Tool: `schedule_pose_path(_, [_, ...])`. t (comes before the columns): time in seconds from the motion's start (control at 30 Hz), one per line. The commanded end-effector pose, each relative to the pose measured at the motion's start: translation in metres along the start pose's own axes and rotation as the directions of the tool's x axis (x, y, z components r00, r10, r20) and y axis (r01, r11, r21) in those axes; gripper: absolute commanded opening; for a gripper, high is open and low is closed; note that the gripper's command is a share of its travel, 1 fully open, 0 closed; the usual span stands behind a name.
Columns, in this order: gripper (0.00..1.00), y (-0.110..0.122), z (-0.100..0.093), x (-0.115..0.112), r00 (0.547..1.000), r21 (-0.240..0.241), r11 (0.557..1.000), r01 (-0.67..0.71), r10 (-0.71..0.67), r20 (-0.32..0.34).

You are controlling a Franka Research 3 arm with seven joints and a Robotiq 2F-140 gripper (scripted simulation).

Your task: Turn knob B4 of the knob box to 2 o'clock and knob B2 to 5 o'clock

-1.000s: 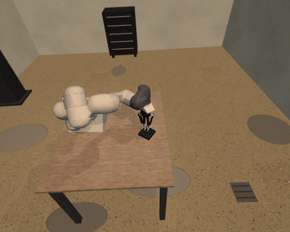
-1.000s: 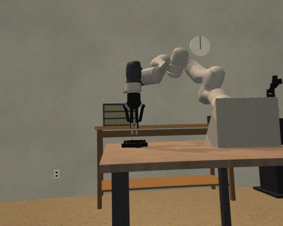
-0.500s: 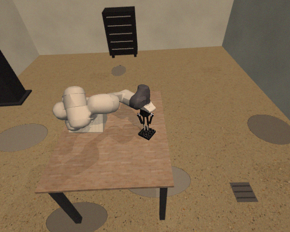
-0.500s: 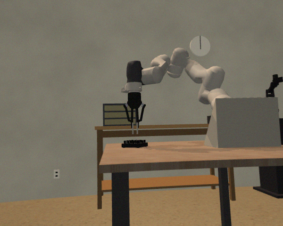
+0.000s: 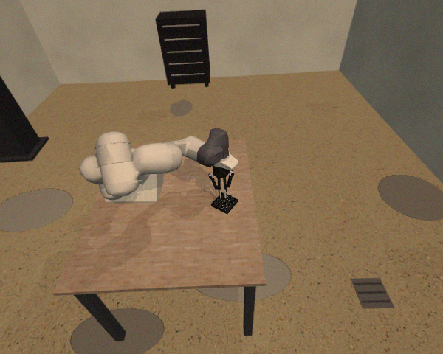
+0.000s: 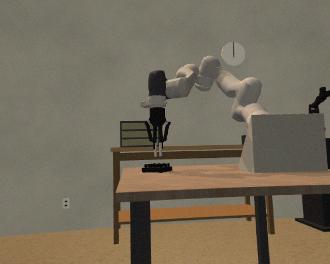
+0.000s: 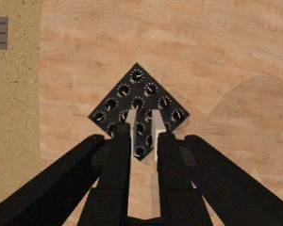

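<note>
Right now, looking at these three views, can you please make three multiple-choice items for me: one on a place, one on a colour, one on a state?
1. Where does the knob box stand on the table?
A. at the middle
B. near one long edge, across the table from the robot's base
C. on the robot's white base

2. What colour is the knob box?
A. black
B. white
C. orange

3. How is the tool now?
A. wide open, resting on the table
B. narrowed, gripping a knob
C. narrowed, above the box, holding nothing

Right letters:
1 B, since the top view shows the box beside the table's long edge.
2 A, since the box looks black in every view.
3 C, since the exterior view shows a gap between the fingertips and the knobs.
</note>
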State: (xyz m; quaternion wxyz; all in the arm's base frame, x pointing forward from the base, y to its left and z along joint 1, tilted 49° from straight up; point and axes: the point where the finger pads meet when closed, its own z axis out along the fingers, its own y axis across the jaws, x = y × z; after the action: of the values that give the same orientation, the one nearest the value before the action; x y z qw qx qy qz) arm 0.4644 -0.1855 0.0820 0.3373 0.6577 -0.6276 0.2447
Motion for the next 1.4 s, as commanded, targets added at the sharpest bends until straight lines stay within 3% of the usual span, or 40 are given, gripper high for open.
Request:
schedule_pose_path(0.0, [0.12, 0.001, -0.0007, 0.0004, 0.988, -0.004, 0.988, 0.156, -0.156, 0.003])
schedule_pose_path(0.33, [0.12, 0.0025, -0.0015, -0.0011, 0.962, -0.003, 0.962, 0.272, -0.272, 0.004])
schedule_pose_path(0.9, [0.12, 0.0056, -0.0033, -0.0042, 0.866, -0.002, 0.866, 0.5, -0.5, 0.005])
schedule_pose_path(1.37, [0.12, 0.0086, -0.0048, -0.0071, 0.728, 0.0, 0.728, 0.686, -0.686, 0.005])
